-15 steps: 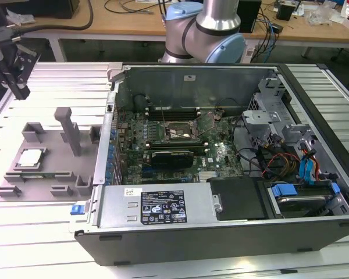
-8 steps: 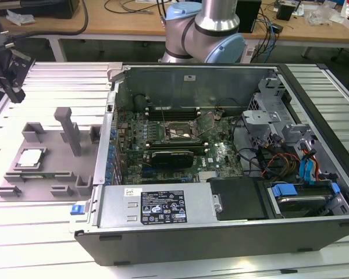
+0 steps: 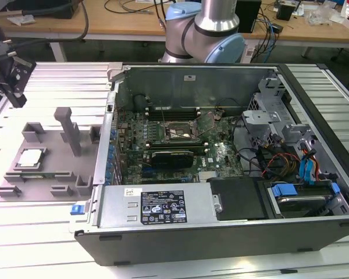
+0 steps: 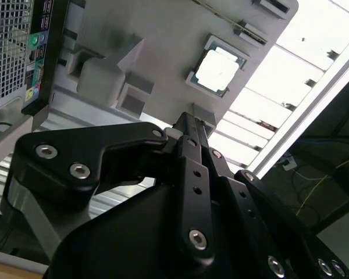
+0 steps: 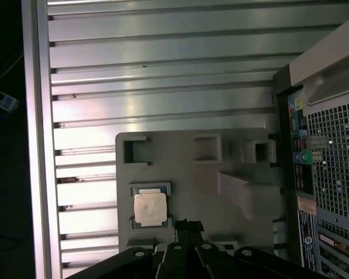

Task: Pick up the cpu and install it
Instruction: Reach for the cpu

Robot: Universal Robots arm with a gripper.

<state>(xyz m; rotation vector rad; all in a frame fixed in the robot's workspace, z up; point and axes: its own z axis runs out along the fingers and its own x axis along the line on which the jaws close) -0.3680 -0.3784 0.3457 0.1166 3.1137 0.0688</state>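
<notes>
A: Where does the cpu [image 3: 32, 157] sit?

B: Flat in a shallow recess of the grey fixture [image 3: 52, 152]. That rests on the slatted table [image 3: 58, 75], at the exterior view's left of the open computer case [image 3: 221, 232].

A: And the claw?

B: The gripper [image 4: 192, 120] hangs in the air over the table beside the fixture, apart from the chip — fingertips drawn together, nothing between them.

A: What stands in the way?

B: An upright post [image 3: 68, 129] on the fixture, between the cpu and the case wall. Inside the case, the motherboard socket [image 3: 177, 132] lies near a black card [image 3: 171, 157] and cables [image 3: 267, 160].
</notes>
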